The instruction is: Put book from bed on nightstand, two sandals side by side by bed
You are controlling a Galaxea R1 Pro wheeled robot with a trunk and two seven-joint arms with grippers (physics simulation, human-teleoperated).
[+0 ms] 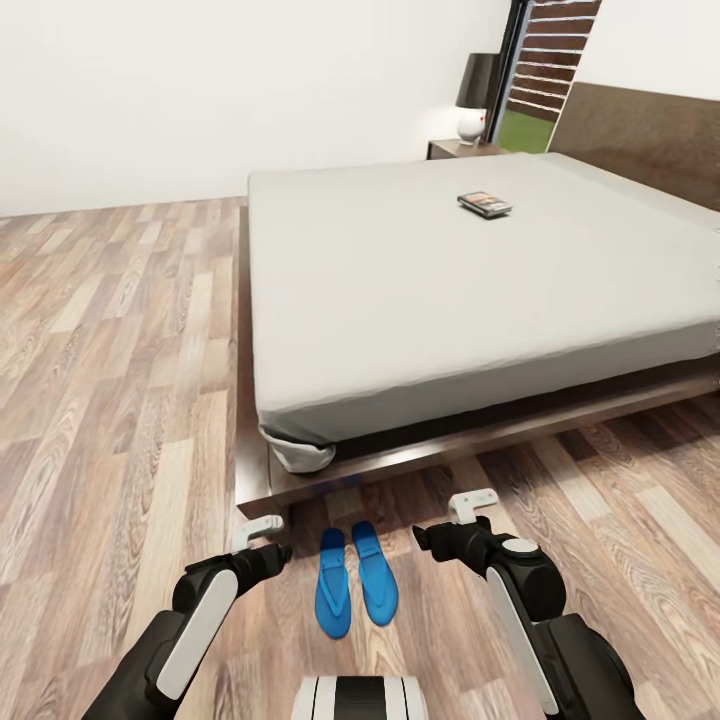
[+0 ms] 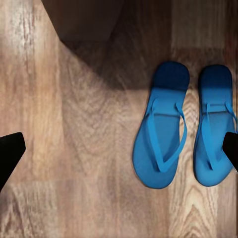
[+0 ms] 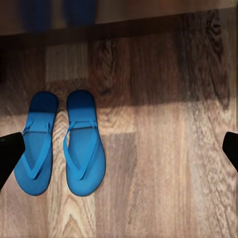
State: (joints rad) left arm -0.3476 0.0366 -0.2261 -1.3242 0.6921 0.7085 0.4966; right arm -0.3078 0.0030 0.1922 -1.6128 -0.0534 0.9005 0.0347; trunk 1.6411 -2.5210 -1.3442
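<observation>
wood-plank floor (image 1: 120, 380) lower centre holds two sandals (image 1: 355, 575) side by side below our bed (image 1: 450, 300); one book (image 1: 485, 204) lies upper right on it. our left hand (image 1: 262, 535) and right hand (image 1: 462, 515) hover low, fingers apart, flanking the sandals.

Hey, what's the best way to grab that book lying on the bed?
The book lies flat mid-mattress on the bed, far from the edge. Probably come straight down from above and pinch across its narrow width; its low, flat profile leaves little side to grip.
</observation>
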